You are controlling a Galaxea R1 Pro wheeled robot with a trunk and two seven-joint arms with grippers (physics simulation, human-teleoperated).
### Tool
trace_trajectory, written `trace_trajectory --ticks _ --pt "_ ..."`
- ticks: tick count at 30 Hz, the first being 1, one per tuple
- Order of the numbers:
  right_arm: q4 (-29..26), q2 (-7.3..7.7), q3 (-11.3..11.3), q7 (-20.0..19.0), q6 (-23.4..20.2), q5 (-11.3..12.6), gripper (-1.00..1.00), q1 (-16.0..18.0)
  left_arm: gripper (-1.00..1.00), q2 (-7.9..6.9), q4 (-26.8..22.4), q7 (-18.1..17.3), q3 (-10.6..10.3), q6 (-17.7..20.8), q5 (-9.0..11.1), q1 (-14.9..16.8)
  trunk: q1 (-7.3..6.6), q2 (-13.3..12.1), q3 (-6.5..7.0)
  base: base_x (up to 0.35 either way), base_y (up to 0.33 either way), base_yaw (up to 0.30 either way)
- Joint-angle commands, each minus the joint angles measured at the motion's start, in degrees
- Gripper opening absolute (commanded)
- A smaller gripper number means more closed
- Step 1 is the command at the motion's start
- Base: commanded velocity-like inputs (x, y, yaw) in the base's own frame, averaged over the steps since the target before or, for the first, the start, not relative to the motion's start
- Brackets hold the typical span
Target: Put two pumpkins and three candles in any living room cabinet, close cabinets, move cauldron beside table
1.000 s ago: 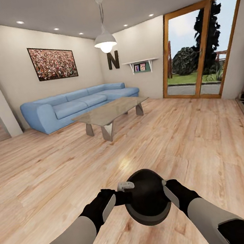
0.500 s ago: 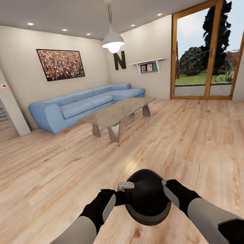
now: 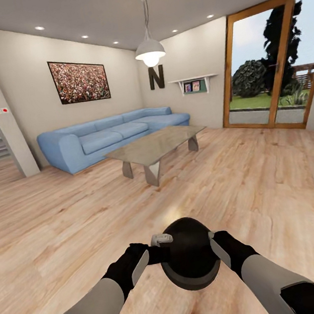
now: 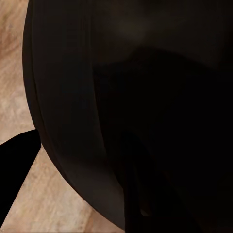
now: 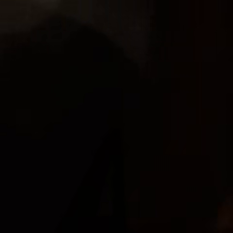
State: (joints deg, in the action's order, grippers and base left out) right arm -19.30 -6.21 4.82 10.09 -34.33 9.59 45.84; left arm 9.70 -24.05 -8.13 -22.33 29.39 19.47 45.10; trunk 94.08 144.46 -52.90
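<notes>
- Low in the head view, between the two forearms, sits the cauldron [image 3: 190, 257], carried in front of the robot above the wood floor [image 3: 260, 176].
- The left gripper [image 3: 158, 250] meets the pot at its left flank and the right gripper [image 3: 214, 245] at its right flank. The hold seems to be a squeeze from two sides.
- Whether the fingers of each gripper are spread or pressed together I cannot tell; the black pot hides the tips. In the left wrist view the dark curved wall of the cauldron [image 4: 121, 97] is very close.
- I judge the pot rigid and rather heavy for its size. The bulging sides look smooth, so they could slip downward between the grippers. A hold under the widest part of the belly, or at the rim, would be safer than at the curve itself.
- The pot is round, so it has no real long axis. Its mouth seems tilted away from the camera, toward the room.
- The table [image 3: 156, 144] stands well apart, ahead and a little left, in front of the blue sofa [image 3: 104, 137]. Its long side runs obliquely away toward the right.
</notes>
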Motion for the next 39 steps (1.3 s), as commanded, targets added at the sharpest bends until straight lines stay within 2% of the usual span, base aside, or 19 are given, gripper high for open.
trace_trajectory --ticks 1,39 --pt "0.06 0.05 2.13 0.36 0.05 3.16 -1.00 0.04 -1.00 -0.30 -0.13 0.13 -1.04 0.12 -0.48 0.07 0.00 0.03 -0.05 0.238 0.196 0.000" --pt "0.05 0.09 2.13 0.36 0.05 3.16 -1.00 0.04 -1.00 -0.30 -0.12 0.05 -1.05 0.08 -0.48 0.05 0.00 0.03 -0.05 0.238 0.196 0.000"
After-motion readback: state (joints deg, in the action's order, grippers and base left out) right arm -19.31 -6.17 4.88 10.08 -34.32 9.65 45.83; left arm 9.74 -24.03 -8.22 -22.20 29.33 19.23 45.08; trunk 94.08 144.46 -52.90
